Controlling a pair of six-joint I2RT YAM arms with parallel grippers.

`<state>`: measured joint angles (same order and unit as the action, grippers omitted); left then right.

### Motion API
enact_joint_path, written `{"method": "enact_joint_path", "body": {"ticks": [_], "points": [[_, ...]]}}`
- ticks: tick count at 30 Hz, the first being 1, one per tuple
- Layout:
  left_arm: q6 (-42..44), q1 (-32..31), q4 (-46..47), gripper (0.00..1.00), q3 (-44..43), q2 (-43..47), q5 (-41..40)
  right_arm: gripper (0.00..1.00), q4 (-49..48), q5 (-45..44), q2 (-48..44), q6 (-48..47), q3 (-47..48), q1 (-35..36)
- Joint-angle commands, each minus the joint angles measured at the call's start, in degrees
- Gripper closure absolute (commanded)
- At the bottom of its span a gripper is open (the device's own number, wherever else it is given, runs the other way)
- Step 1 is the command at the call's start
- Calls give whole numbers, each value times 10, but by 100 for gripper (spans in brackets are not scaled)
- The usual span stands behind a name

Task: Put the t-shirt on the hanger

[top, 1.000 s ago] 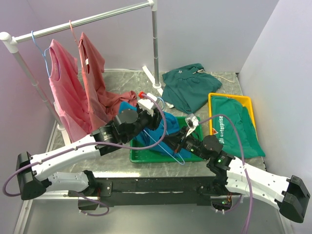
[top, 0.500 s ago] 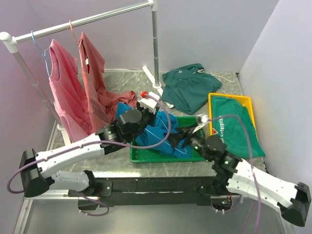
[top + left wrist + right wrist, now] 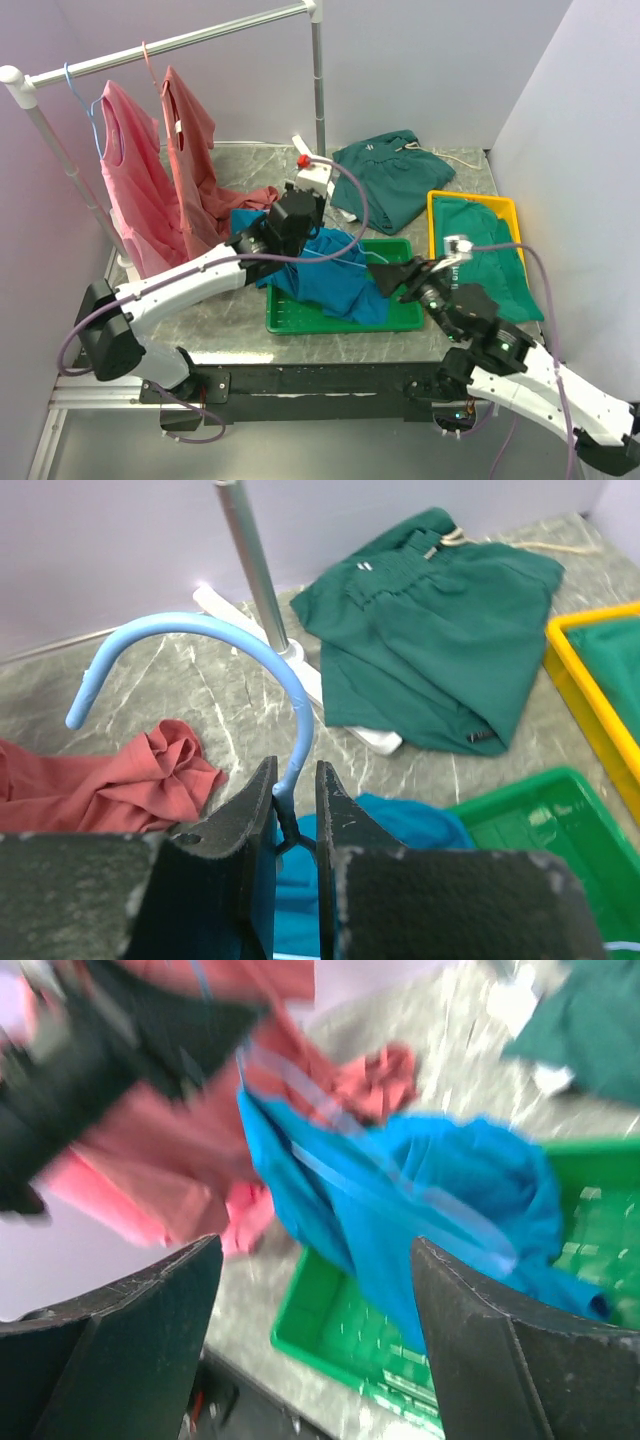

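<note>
left gripper (image 3: 295, 780): jaws clamped on neck of hanger (image 3: 200, 630), hook upward | right gripper (image 3: 317, 1250): jaws wide apart, holding nothing, facing t-shirt (image 3: 330, 275) | t-shirt: bunched over left half of green tray (image 3: 400, 322) at table (image 3: 230, 322) near edge, hanger wire across fabric

Left tool (image 3: 298, 212) above a blue t-shirt (image 3: 335, 282) draped across a green tray (image 3: 402, 320); right tool (image 3: 393, 276) just beside the shirt's right edge
</note>
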<state>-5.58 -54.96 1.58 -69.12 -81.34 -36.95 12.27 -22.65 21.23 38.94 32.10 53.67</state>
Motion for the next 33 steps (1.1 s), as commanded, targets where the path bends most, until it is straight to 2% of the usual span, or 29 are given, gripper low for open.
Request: {"method": "enact_joint_path", "body": {"ticks": [1, 6, 8, 10, 16, 24, 29, 32, 33], "points": [[-27, 19, -14, 99, -55, -16, 4, 19, -42, 25, 71, 46, -35, 48], [-37, 29, -44, 99, -72, -30, 23, 19, -94, -68, 203, 63, -14, 150], [-43, 32, -49, 99, -77, -33, 28, 20, -117, -85, 300, 68, 7, 178], [-48, 34, -51, 99, -75, -33, 35, 19, -116, -94, 397, 83, 45, 182], [-54, 36, -55, 99, -69, -20, 46, 18, -86, -136, 556, 110, 131, 177], [-56, 39, -59, 99, -62, -6, 53, 21, -44, -150, 685, 119, 233, 155], [-53, 42, -65, 99, -60, 6, 56, 21, -37, -169, 717, 127, 228, 137], [-52, 42, -69, 99, -61, 9, 57, 36, -28, -177, 739, 135, 234, 133], [-53, 42, -69, 99, -62, 10, 59, 37, -26, -179, 744, 137, 235, 134]]}}
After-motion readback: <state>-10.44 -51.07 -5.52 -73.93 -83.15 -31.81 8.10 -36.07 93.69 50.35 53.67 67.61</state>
